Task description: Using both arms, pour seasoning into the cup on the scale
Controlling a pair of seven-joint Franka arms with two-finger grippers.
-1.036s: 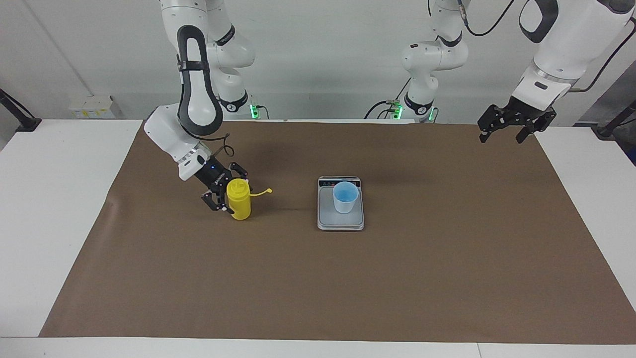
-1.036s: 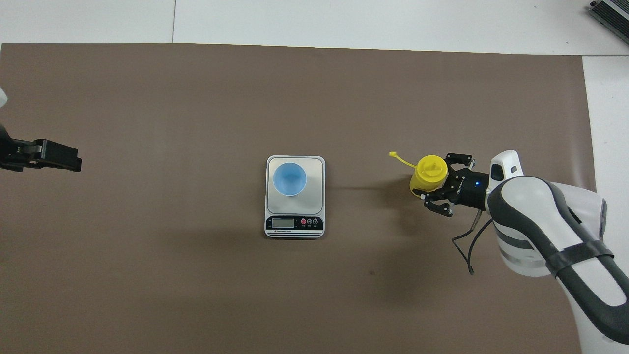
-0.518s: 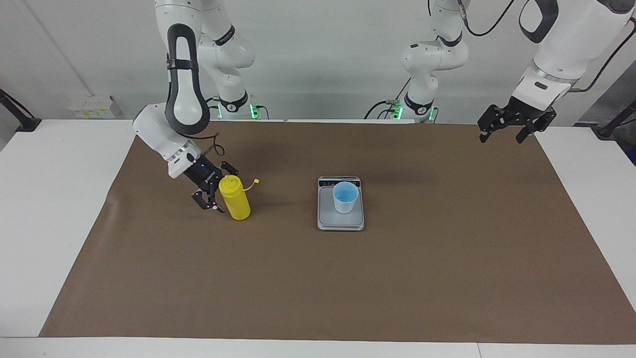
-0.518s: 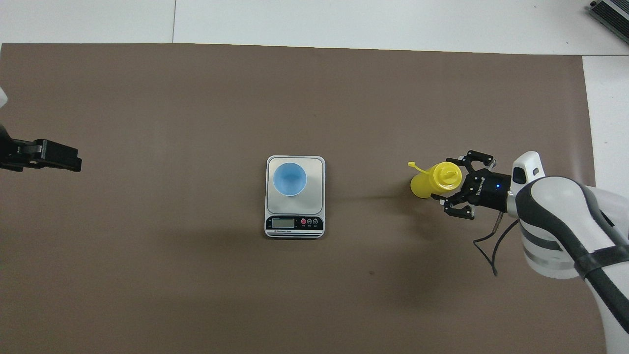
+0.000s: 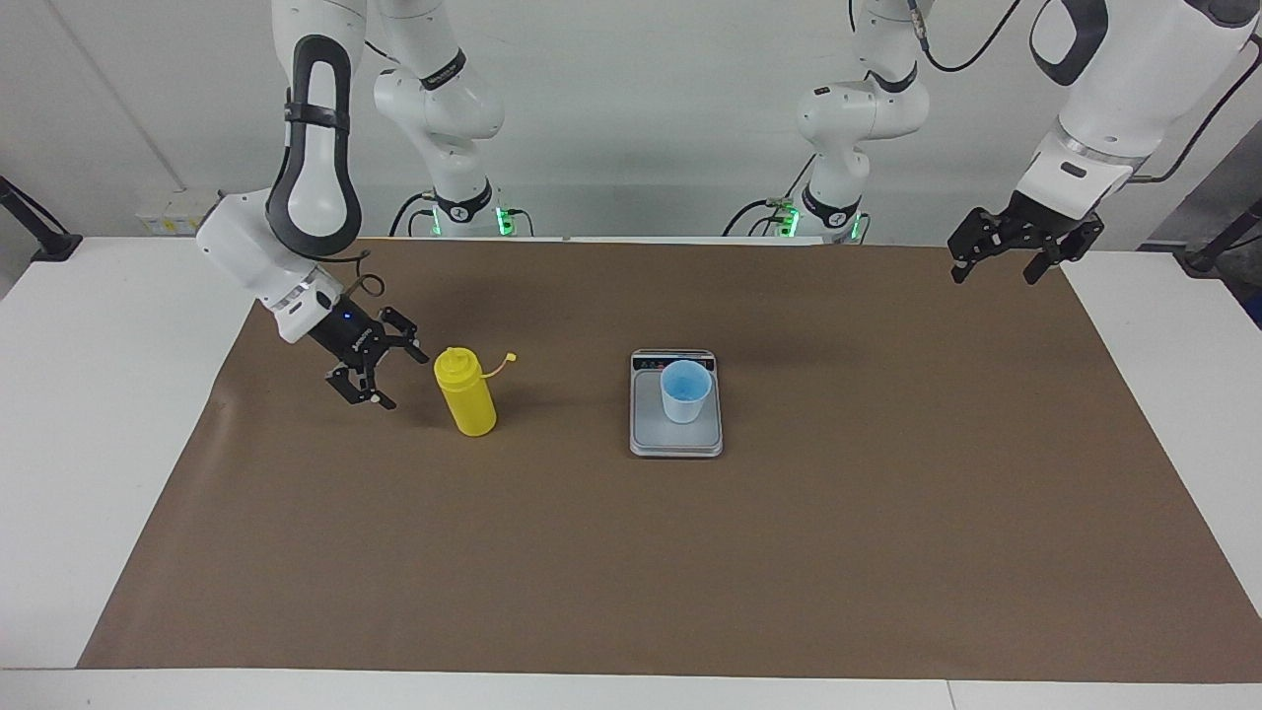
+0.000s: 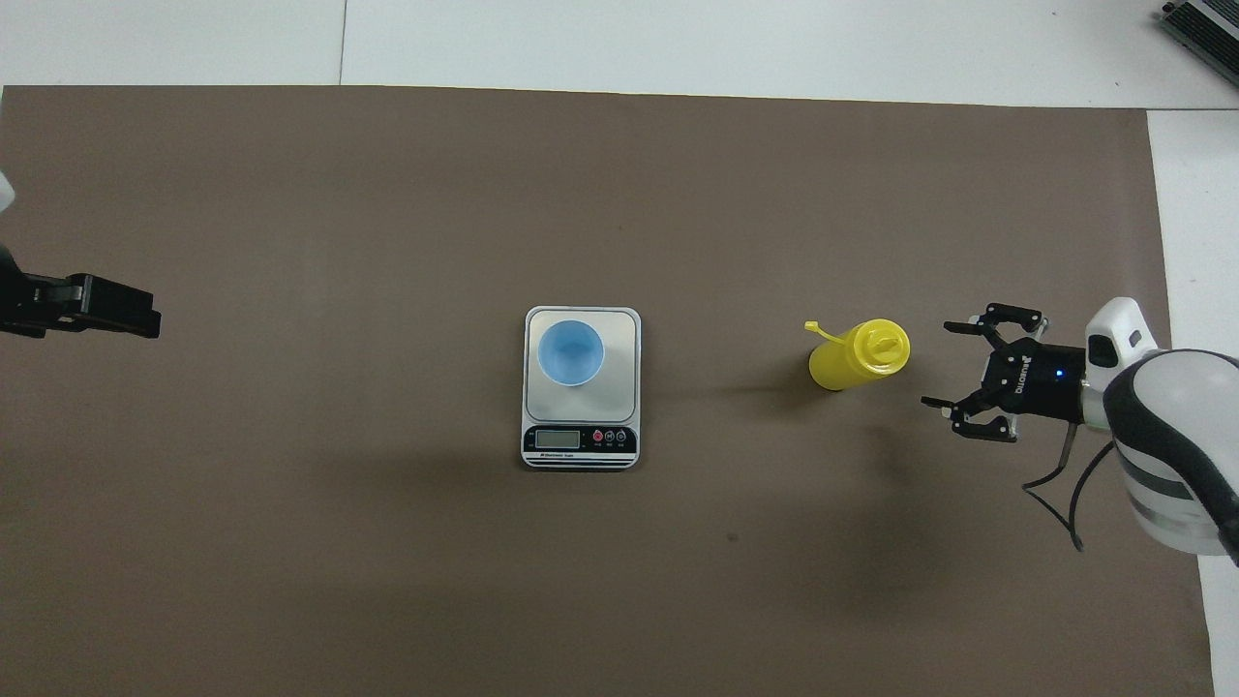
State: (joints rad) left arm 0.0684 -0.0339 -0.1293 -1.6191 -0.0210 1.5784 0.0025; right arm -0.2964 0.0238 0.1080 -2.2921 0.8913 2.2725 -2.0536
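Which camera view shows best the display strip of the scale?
The overhead view: the scale has its display strip turned toward that camera, with buttons visible. The facing view shows only a dark band, partly hidden by the cup.

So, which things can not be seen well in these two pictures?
- Inside of the cup on the scale: whether any seasoning lies in it is too small to tell in both views.
- Scale display: reading too small, overhead view.
- Left gripper: cut by the picture edge in the overhead view, so its arm is hidden.
- Seasoning bottle nozzle: too small to tell if its hole is open; right gripper stands apart from it.
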